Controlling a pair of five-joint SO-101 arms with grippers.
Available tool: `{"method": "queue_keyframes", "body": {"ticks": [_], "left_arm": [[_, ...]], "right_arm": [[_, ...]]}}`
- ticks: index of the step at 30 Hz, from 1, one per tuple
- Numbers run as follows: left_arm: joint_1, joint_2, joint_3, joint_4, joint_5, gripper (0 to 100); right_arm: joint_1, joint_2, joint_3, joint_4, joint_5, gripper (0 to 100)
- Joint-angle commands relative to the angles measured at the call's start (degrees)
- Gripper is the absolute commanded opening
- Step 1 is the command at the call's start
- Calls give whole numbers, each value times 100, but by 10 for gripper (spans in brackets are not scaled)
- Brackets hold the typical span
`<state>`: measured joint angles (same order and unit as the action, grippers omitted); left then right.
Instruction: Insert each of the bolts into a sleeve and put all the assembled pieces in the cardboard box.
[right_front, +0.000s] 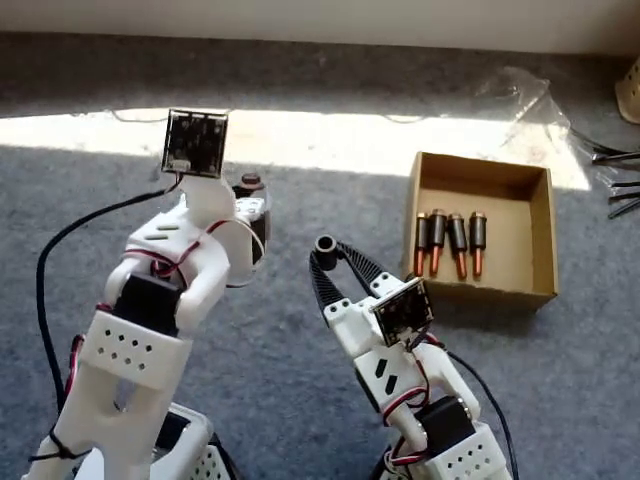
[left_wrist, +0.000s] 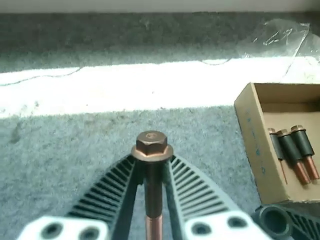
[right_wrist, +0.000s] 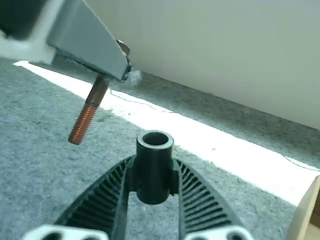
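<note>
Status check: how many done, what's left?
Done: four assembled pieces lie in the cardboard box. In hand: the left gripper holds a bolt and the right gripper holds a sleeve, not yet joined. Left: insert the bolt, then box that piece.

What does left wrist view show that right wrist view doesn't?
Left wrist, not right: assembled pieces inside the cardboard box, and a plastic bag. Right wrist, not left: the threaded tip of the bolt, apart from the sleeve and not yet in its open bore. Both: bolt, sleeve, grey carpet.
</note>
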<state>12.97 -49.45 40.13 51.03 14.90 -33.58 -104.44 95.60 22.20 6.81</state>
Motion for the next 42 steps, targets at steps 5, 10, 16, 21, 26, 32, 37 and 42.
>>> {"method": "queue_keyframes", "body": {"ticks": [5, 10, 16, 21, 26, 32, 37, 42], "left_arm": [[-22, -1305, 629, -1301, -563, 5], [-13, -1525, 875, -1864, -571, 5], [-4, -1569, 1033, -2242, -563, 5], [277, -1569, 1033, -2242, -563, 5], [699, -1578, 1033, -2242, -598, 5], [743, -1991, 1068, -2224, -598, 5], [743, -3178, 1657, -2259, -598, 5], [998, -3864, 2440, -2901, -598, 5]], "right_arm": [[-189, -22, 734, -180, 9, 4], [-637, -66, 734, -189, 18, 4], [-716, -22, 734, -163, 35, 4], [-708, -22, 734, -145, 35, 4], [-708, -31, 743, 119, 35, 4], [-708, -31, 743, 136, 35, 4], [-708, -40, 743, 136, 35, 4], [-708, -31, 752, 136, 35, 4]]}}
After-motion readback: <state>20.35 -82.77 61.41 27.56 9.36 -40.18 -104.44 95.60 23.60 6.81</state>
